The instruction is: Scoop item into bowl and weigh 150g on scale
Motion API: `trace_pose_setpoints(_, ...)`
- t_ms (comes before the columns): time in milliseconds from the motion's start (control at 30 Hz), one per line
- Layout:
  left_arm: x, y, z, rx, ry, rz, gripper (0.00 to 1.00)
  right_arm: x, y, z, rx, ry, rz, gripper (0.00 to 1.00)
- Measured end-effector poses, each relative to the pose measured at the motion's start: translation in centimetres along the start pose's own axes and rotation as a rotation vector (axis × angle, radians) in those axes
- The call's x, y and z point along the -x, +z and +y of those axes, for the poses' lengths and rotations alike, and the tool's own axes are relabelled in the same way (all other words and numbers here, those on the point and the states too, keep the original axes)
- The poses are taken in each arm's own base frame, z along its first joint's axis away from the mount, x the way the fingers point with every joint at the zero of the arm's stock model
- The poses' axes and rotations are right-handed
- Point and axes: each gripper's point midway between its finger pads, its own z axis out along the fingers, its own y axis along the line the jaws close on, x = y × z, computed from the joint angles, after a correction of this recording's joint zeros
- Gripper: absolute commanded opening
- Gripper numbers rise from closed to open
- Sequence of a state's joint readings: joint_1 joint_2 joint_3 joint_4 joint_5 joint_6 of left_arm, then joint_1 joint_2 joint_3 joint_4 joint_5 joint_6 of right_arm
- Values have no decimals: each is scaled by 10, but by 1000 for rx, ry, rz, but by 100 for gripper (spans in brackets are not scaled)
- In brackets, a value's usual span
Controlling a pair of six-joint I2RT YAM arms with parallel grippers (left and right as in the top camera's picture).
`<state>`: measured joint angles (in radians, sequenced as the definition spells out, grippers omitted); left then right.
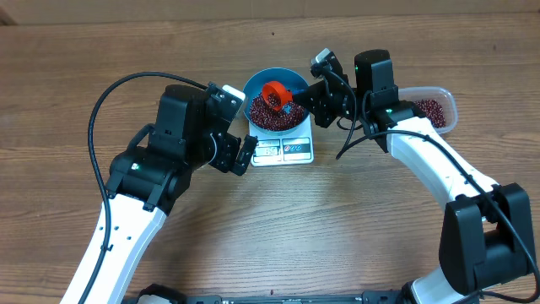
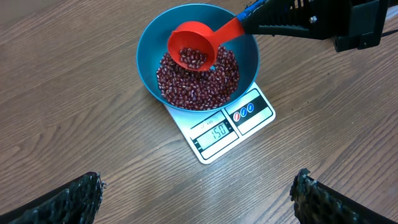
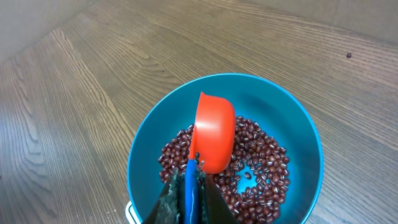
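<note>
Left gripper: released, fingers spread wide, nothing between them.
Right gripper: clenched on the blue end of the scoop's handle.
Room by the left jaws: bare table lies ahead and to either side. The scale's display edge lies ahead of them, apart. From overhead, its near end sits just beside the fingertips.
Room by the right jaws: they hang at the bowl's rim. The scoop reaches forward from them inside the rim, with blue wall curving round it.
Beans: heaped in the bowl's bottom, ahead of and below the right jaws. A few lie in the tilted scoop cup. Whether the cup touches the heap I cannot tell.
Bowl: stands on the scale and overhangs it, straight ahead of the gap between the left jaws.
Display: reads 150.
Tub: behind the right jaws, beside that arm, with more beans in it.
</note>
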<state>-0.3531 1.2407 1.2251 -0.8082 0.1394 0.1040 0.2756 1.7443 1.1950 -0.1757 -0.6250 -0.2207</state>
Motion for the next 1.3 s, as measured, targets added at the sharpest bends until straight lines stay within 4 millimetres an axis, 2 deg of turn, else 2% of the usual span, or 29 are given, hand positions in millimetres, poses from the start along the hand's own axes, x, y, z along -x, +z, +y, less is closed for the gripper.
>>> trace_pose_setpoints(567,0,0,0,0,0,0,100,0,0,1,8,20,-1,4)
trace_pose_setpoints(1067,0,0,0,0,0,0,100,2,-1,5,26,313,-4,4)
trace_pose_setpoints(1167,0,0,0,0,0,0,100,10,-9,7,25,319,-22,4)
trace_pose_setpoints(1300,0,0,0,0,0,0,99,29,-37,6,3,315,-75,4)
